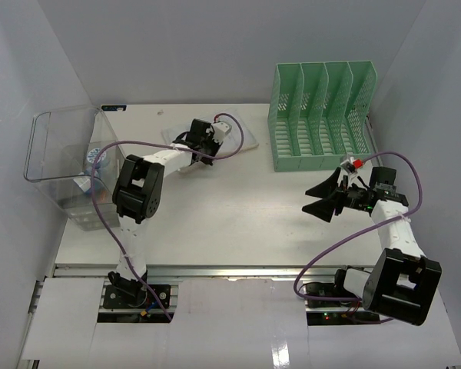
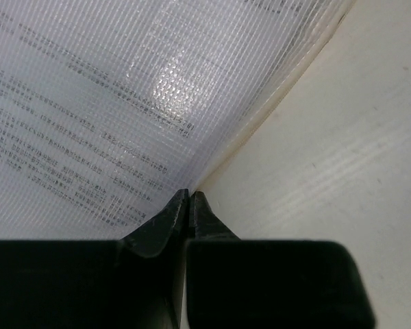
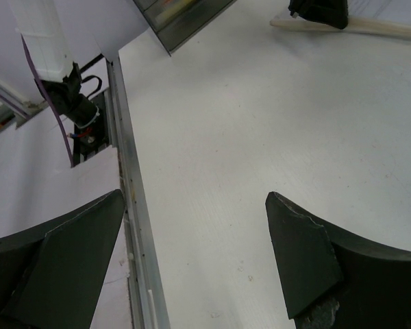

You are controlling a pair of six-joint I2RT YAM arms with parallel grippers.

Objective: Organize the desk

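A translucent ribbed document pouch (image 2: 123,96) with a printed sheet inside lies flat at the back of the white desk (image 1: 238,215). My left gripper (image 2: 190,195) is shut on the pouch's rounded near edge, fingertips pressed together with the thin rim between them. From above, the left gripper (image 1: 211,157) sits over the pouch (image 1: 242,140). Over the right side of the desk hovers my right gripper (image 1: 321,198), open. In the right wrist view nothing lies between the fingers of the right gripper (image 3: 195,199), only bare desk (image 3: 246,123).
A mint-green slotted file rack (image 1: 323,115) stands at the back right. A clear plastic bin (image 1: 69,161) with bluish items inside sits at the left edge. A metal rail (image 1: 238,270) runs along the front edge of the desk.
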